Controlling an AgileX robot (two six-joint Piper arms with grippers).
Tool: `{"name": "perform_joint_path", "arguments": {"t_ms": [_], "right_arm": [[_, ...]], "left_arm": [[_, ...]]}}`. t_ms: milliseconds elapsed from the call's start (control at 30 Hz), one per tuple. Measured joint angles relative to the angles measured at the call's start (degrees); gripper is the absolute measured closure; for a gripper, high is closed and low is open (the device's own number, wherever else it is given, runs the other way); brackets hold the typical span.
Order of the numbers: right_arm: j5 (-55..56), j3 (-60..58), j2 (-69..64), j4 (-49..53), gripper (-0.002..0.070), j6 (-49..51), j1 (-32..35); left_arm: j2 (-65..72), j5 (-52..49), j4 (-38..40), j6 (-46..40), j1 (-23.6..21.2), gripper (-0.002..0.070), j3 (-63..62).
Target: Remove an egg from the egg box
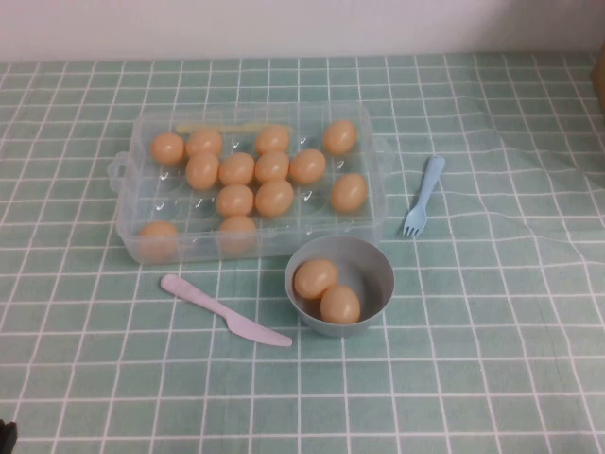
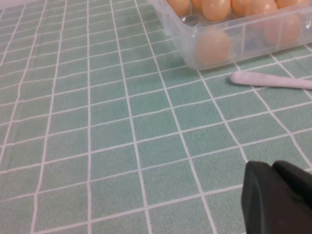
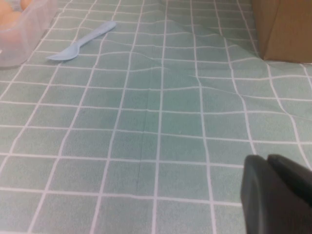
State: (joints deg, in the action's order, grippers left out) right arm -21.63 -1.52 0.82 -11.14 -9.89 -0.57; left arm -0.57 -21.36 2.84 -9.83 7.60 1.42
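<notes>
Egg box [image 1: 248, 184], clear moulded plastic with rounded corners, open on the checked worktop [image 1: 492, 359], well ahead of both grippers. An egg [image 1: 274, 198], matte orange-tan oval, sits in its cup: probably light, smooth, fragile; best pinched gently across its sides. Left gripper [image 2: 273, 195] low over bare cloth, jaws pressed together; right gripper [image 3: 273, 192] likewise parked, jaws apparently together. Grey bowl [image 1: 373, 274] holds two eggs; pink knife [image 1: 222, 309] and blue fork [image 1: 424, 194] lie nearby.

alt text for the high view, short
A clear egg box holding about a dozen orange-tan eggs sits on a green checked cloth. In front stand a grey bowl with two eggs and a pink knife, with a blue fork to the right of the box; neither gripper shows.
</notes>
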Motion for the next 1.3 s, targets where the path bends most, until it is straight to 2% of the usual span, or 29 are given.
{"name": "perform_joint_path", "arguments": {"t_ms": [1033, 1300], "right_arm": [[0.0, 0.0, 0.0, 0.0, 0.0694, 0.0, 0.0], [0.0, 0.0, 0.0, 0.0, 0.0694, -0.05, 0.0]], "left_arm": [[0.0, 0.0, -0.87, 0.0, 0.0, 0.0678, 0.0], [0.0, 1.27, 4.61, 0.22, 0.0, 0.0678, 0.0]]}}
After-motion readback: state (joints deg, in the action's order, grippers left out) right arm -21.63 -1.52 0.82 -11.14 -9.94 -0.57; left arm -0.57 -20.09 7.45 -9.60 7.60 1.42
